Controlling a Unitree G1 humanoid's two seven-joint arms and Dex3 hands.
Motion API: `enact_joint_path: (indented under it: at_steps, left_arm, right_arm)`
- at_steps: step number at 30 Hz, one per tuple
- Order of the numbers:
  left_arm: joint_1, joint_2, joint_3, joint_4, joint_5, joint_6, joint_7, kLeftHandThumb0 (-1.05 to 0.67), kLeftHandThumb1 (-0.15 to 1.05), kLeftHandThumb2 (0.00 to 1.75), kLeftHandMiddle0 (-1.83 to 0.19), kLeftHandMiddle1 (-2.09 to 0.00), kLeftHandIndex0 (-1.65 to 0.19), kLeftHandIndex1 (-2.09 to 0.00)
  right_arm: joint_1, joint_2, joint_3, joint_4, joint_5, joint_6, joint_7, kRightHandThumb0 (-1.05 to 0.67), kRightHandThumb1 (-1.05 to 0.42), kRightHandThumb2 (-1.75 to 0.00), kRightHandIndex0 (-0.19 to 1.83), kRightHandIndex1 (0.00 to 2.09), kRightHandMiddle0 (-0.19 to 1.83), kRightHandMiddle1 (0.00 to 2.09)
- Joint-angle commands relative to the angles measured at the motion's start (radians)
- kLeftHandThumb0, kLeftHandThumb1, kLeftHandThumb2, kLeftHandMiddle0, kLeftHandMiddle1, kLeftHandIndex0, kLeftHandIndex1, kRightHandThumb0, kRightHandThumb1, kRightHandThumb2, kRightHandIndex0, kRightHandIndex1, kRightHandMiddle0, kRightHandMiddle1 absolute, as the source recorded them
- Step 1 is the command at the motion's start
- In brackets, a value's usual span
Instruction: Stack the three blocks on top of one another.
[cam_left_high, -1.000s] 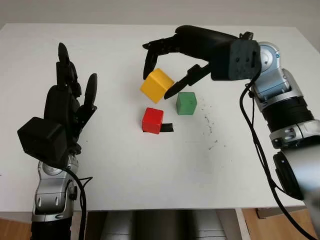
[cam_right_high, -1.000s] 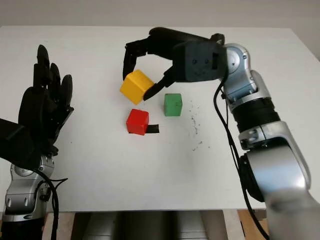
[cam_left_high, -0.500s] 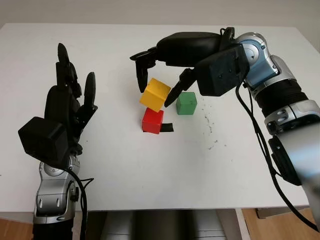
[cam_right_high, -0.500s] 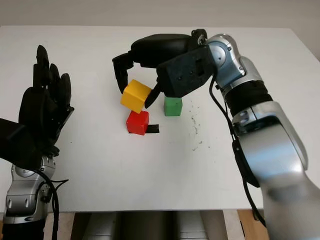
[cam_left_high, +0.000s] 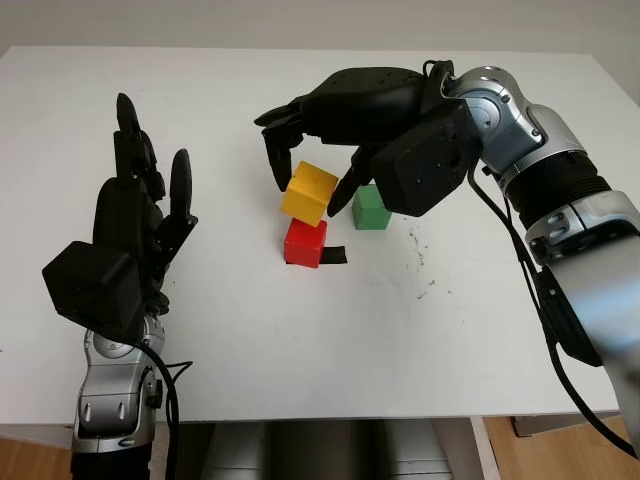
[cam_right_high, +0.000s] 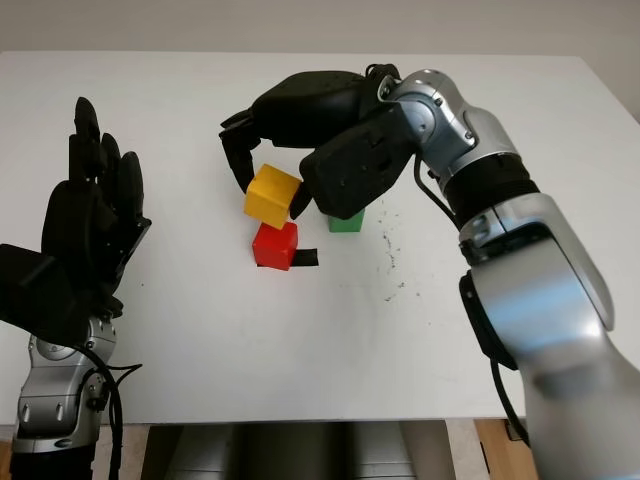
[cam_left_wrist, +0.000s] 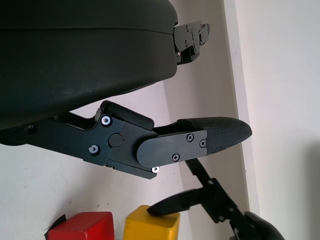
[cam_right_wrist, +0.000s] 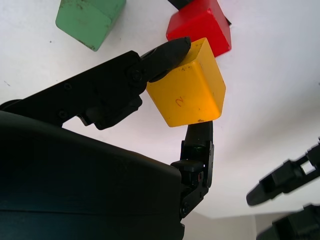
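My right hand (cam_left_high: 306, 188) is shut on a yellow block (cam_left_high: 309, 192), pinched between a finger (cam_right_wrist: 165, 52) and another fingertip below it. The yellow block (cam_right_wrist: 187, 92) hangs tilted right over the back edge of a red block (cam_left_high: 305, 241); I cannot tell whether they touch. A green block (cam_left_high: 370, 207) stands on the white table (cam_left_high: 330, 340) just right of them, partly behind the right palm. My left hand (cam_left_high: 130, 230) is open and raised above the table's left side. In the left wrist view the red block (cam_left_wrist: 82, 227) and the yellow block (cam_left_wrist: 150, 225) sit side by side.
A small black strip (cam_left_high: 334, 255) lies against the red block's right side. Faint dark specks (cam_left_high: 420, 255) mark the table right of the green block. The table's front edge (cam_left_high: 330, 418) runs close to my body.
My right hand has swung down and slightly left, bringing the yellow block from above and behind the red block to right over it. The left hand has barely moved.
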Motion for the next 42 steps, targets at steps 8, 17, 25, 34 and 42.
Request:
enact_joint_path:
  at_steps: [8, 17, 25, 34, 42]
  left_arm:
    - [0.022, -0.007, -0.008, -0.019, -0.003, -0.009, -0.003, -0.77, 1.05, 0.61, 0.19, 0.0, 0.19, 0.0]
    - [0.024, -0.01, -0.011, -0.024, -0.003, -0.008, 0.001, -0.77, 1.05, 0.62, 0.19, 0.0, 0.19, 0.0]
    - [0.021, -0.01, -0.017, -0.024, -0.003, 0.002, 0.001, -0.76, 1.05, 0.63, 0.19, 0.0, 0.19, 0.0]
    - [0.02, -0.012, -0.022, -0.026, -0.004, 0.009, 0.002, -0.75, 1.05, 0.63, 0.19, 0.0, 0.19, 0.0]
    - [0.021, -0.015, -0.024, -0.027, -0.004, 0.006, 0.004, -0.75, 1.05, 0.62, 0.19, 0.0, 0.19, 0.0]
  right_arm:
    - [-0.032, 0.032, 0.032, 0.039, -0.016, -0.009, -0.005, -0.4, -0.98, -0.05, 0.18, 0.06, 0.41, 1.34]
    - [-0.031, 0.044, 0.058, 0.055, -0.041, -0.018, 0.003, -0.44, -0.99, -0.06, 0.15, 0.04, 0.39, 1.38]
    - [-0.028, 0.045, 0.07, 0.068, -0.051, -0.034, -0.012, -0.46, -0.99, -0.06, 0.15, 0.05, 0.39, 1.45]
    - [-0.023, 0.038, 0.071, 0.058, -0.056, -0.035, -0.024, -0.47, -0.99, -0.05, 0.15, 0.05, 0.37, 1.43]
    - [-0.024, 0.037, 0.07, 0.049, -0.054, -0.012, -0.009, -0.63, -0.91, -0.05, 0.02, 0.04, 0.24, 0.67]
